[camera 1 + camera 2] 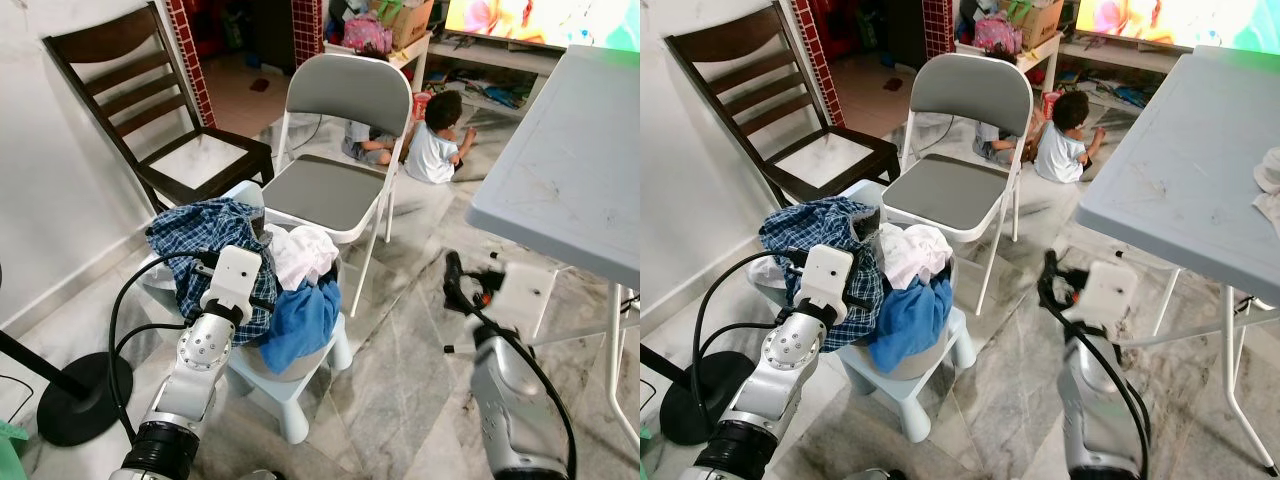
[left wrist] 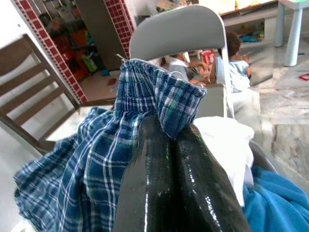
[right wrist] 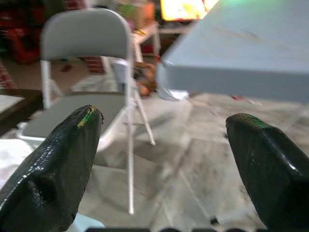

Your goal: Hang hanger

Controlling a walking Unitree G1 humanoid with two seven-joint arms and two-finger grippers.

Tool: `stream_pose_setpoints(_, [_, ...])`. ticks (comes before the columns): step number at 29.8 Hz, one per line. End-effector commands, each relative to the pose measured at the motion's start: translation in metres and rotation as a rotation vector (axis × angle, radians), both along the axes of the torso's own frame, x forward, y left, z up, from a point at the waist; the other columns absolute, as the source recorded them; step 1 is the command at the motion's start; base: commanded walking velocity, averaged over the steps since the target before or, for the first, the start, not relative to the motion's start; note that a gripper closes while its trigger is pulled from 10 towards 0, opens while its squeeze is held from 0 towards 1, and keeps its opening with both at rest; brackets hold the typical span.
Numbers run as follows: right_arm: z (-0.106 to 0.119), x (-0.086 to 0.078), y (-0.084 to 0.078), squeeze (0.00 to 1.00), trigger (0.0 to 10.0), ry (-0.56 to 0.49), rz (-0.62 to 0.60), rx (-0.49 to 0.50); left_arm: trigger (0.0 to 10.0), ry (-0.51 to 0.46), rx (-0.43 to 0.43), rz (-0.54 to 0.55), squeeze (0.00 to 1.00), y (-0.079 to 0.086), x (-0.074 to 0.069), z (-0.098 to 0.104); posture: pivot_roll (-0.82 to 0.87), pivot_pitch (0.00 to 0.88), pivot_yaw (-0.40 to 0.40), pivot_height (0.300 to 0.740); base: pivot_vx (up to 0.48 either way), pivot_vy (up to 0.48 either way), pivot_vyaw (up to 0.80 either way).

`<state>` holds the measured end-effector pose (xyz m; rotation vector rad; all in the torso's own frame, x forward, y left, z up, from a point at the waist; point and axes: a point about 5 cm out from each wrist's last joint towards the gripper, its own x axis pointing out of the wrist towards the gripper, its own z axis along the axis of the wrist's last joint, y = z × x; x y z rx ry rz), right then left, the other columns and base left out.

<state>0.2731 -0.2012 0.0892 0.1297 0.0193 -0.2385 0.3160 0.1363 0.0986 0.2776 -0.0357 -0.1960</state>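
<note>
— Nearest us, what's the left gripper [image 2: 176,137] doing?

— Its glossy black fingers are pressed together on a fold of the blue plaid cloth [image 1: 205,240]. The wrist view shows that pinch; from the head you see just its white housing against the heap.

— And the right gripper [image 3: 164,159]?

— Spread wide over the marble floor [image 1: 400,370], near the right, holding nothing.

— Where does the cloth sit?

— In a pale basket [image 1: 905,355] on a small plastic stool [image 1: 300,385], with a white garment [image 1: 305,252] and a soft blue one [image 1: 300,320].

— Beyond that?

— A grey metal folding chair [image 1: 335,180], a dark wooden chair [image 1: 150,110] left, a grey table [image 1: 1185,190] right. I can't make out a hanger. Far off, a child [image 1: 435,140] sits on the floor.
</note>
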Motion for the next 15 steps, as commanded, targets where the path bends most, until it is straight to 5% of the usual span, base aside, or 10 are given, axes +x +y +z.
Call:
stream_pose_setpoints(1, [0.001, -0.004, -0.010, 0.00, 10.0, -0.017, -0.047, 0.007, 10.0, -0.005, -0.013, -0.003, 0.00, 0.002, 0.003, 0.001, -0.09, 0.000, 0.075, 0.740, 0.000, 0.000, 0.00])
stream_pose_setpoints(7, [-0.002, -0.006, -0.006, 0.00, 10.0, 0.016, -0.002, -0.002, 10.0, -0.007, -0.049, -0.049, 0.00, -0.007, 0.002, 0.002, -0.10, 0.043, 0.058, 0.740, 0.000, 0.000, -0.26])
stream_pose_setpoints(15, [0.010, -0.001, 0.007, 0.00, 10.0, -0.004, 0.092, -0.046, 10.0, 0.012, -0.143, -0.148, 0.00, -0.028, -0.001, 0.003, -0.13, 0.095, 0.039, 0.740, 0.000, 0.000, -0.77])
